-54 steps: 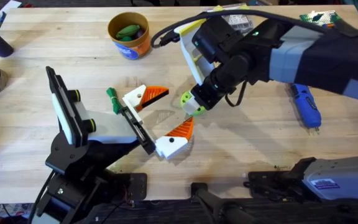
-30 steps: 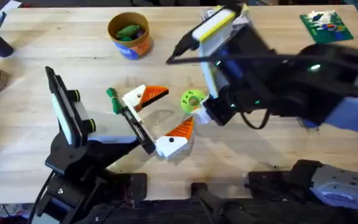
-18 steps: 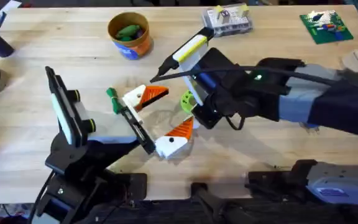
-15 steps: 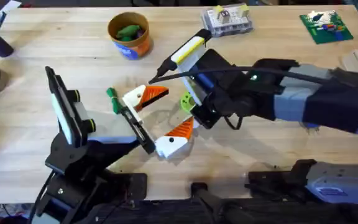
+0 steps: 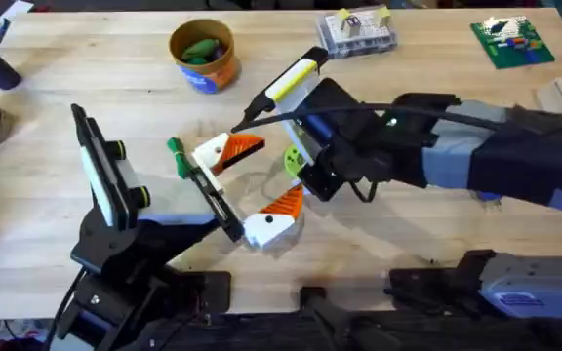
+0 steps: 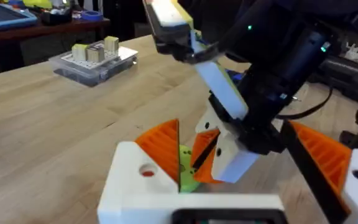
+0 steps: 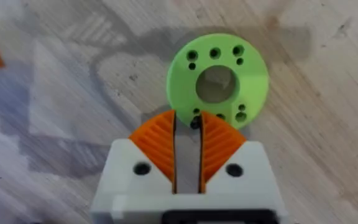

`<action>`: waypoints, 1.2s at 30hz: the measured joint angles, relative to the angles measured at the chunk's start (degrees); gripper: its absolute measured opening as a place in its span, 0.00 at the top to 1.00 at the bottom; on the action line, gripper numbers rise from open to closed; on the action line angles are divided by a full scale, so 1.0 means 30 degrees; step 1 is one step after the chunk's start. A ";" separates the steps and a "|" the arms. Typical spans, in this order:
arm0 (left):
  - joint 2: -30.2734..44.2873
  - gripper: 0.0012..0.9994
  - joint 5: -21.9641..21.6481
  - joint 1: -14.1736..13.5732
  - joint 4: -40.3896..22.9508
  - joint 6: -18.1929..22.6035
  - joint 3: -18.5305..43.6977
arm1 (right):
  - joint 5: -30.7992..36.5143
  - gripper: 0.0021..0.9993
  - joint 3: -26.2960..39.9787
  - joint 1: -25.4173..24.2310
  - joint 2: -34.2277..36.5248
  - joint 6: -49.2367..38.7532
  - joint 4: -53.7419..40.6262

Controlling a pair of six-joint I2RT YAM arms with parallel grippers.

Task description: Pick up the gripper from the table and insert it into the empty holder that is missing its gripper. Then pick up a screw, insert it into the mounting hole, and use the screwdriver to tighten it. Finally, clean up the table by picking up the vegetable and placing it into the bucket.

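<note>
The right gripper [image 6: 211, 163], white with orange pads, reaches down to the wooden table [image 6: 55, 124]. Its jaws are almost together, tips at the edge of a lime-green disc [image 6: 186, 169]. A clear plastic box [image 6: 93, 61] sits farther back on the table.

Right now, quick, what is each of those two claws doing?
Left gripper: open, holding nothing.
Right gripper: closing, still a little open, tips at the green disc's edge; a grip on it cannot be told.
</note>
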 joint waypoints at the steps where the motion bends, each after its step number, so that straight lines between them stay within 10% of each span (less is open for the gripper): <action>1: 0.0000 0.01 0.0000 0.0000 0.0000 0.0000 -0.0001 | 0.0013 0.84 0.0000 0.0000 -0.0006 -0.0001 0.0000; 5: 0.0000 0.01 0.0000 -0.0002 0.0000 0.0000 0.0000 | 0.0051 0.99 0.0000 0.0000 0.0000 -0.0024 -0.0007; 21: 0.0000 0.01 0.0000 -0.0005 0.0000 -0.0005 -0.0001 | 0.0045 1.00 0.0511 0.0000 -0.0637 -0.0016 -0.0899; 36: 0.0000 0.01 0.0000 -0.0002 0.0000 -0.0005 0.0001 | 0.0038 1.00 0.9173 0.0000 -0.2058 -0.0252 -0.6949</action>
